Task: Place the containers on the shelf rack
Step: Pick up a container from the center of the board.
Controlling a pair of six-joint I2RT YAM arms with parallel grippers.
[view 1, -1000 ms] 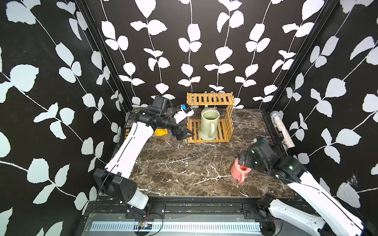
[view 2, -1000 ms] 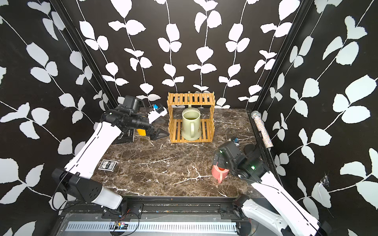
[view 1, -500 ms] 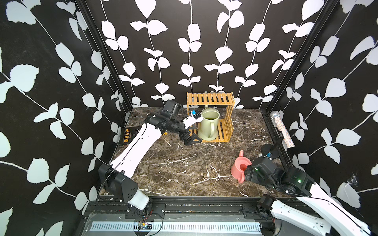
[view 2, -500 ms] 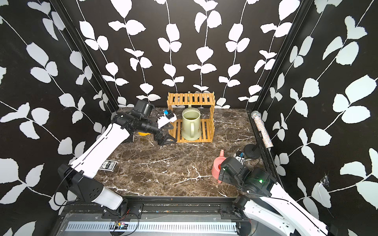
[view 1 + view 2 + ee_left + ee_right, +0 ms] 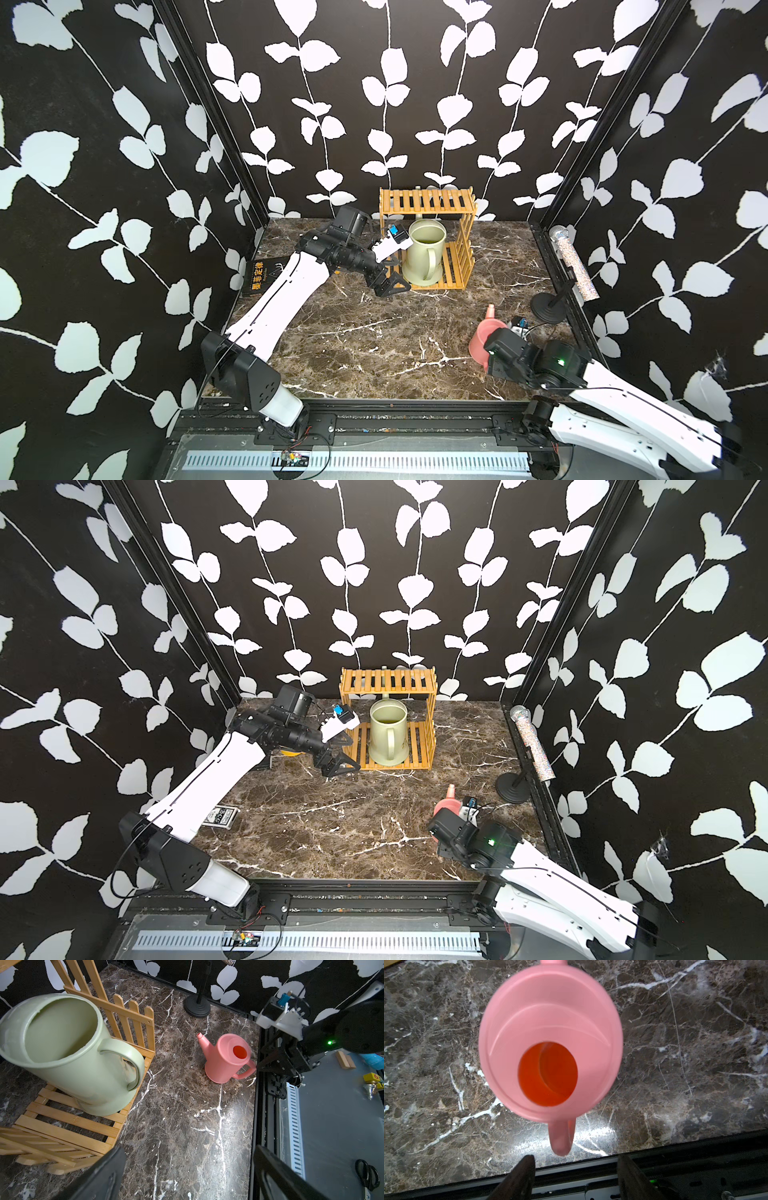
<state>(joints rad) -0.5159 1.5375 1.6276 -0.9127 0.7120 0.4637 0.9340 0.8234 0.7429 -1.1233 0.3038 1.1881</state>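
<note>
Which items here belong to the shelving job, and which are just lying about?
Job:
- green watering can, on the shelf rack
- pink watering can, not yet shelved
- yellow can, mostly hidden

Lying about:
- black book
- glittery microphone
- card box

Pale green watering can (image 5: pixel 424 257) stood upright on the lower tier of the wooden slatted shelf rack (image 5: pixel 428 201), handle facing front. Pink watering can (image 5: pixel 480 338) stood upright on the marble tabletop (image 5: pixel 374 332), front right, well apart from the rack. Yellow watering can (image 5: pixel 291 753) lay mostly hidden, left of the rack.
</note>
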